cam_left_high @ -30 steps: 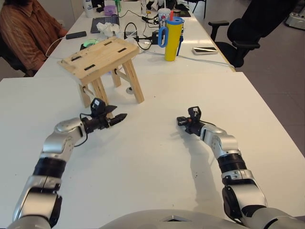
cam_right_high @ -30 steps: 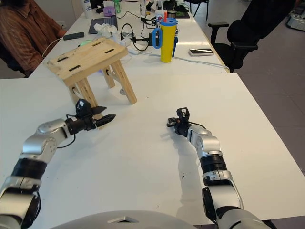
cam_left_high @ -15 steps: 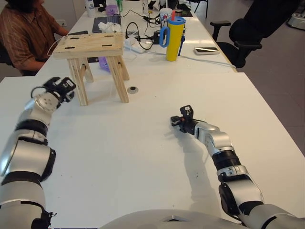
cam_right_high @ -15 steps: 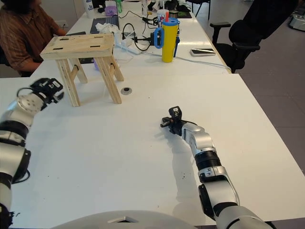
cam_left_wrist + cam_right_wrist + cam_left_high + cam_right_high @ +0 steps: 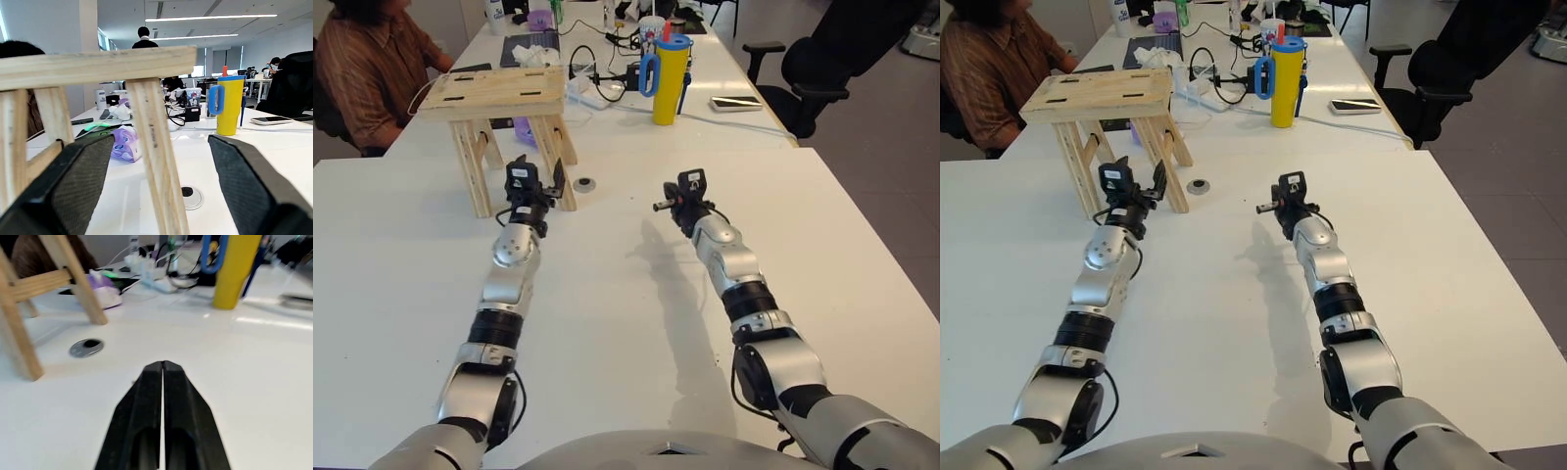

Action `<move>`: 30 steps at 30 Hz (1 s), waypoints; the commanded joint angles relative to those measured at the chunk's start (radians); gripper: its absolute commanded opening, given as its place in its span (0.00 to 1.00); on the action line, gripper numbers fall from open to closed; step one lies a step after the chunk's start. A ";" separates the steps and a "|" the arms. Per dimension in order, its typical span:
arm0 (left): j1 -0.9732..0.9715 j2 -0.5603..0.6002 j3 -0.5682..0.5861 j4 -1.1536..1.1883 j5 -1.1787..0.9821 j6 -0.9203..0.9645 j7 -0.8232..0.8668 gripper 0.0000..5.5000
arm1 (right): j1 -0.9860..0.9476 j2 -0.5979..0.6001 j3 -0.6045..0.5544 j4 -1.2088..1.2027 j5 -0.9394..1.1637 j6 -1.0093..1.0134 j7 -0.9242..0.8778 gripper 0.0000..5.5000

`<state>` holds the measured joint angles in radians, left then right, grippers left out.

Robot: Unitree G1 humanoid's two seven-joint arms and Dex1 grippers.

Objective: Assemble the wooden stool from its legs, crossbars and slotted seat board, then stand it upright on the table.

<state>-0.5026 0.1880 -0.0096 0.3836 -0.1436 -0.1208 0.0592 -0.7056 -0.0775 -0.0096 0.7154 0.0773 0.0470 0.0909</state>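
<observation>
The assembled wooden stool (image 5: 494, 93) stands upright on the white table (image 5: 607, 323) at the far left, slotted seat on top. My left gripper (image 5: 540, 186) hovers just in front of the stool's near right leg (image 5: 561, 168), fingers spread wide and empty. In the left wrist view that leg (image 5: 156, 156) rises between the two black pads (image 5: 73, 191), a little beyond them. My right gripper (image 5: 659, 207) is shut with nothing in it, over bare table to the right of the stool; its closed fingers (image 5: 162, 377) point ahead, to the right of the stool's legs (image 5: 19, 333).
A round cable grommet (image 5: 584, 183) is set in the table beside the stool. Behind stand a yellow tumbler with a blue handle (image 5: 670, 78), a phone (image 5: 736, 103) and tangled cables (image 5: 597, 78). An office chair (image 5: 803, 78) sits beyond the right edge.
The stool was already upright and has been turned square on. My left gripper swung from its left side to just before the near right leg. My right gripper moved farther out, still shut.
</observation>
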 commanded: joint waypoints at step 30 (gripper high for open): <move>-0.202 -0.179 -0.010 0.430 0.280 -0.349 0.200 0.65 | -0.114 0.006 -0.068 0.457 -0.073 -0.444 -0.029 0.00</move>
<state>-0.6815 0.0173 -0.0250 0.7865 0.1366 -0.4519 0.2516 -0.7892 -0.0494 -0.0741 1.1558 0.0153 -0.3836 0.0732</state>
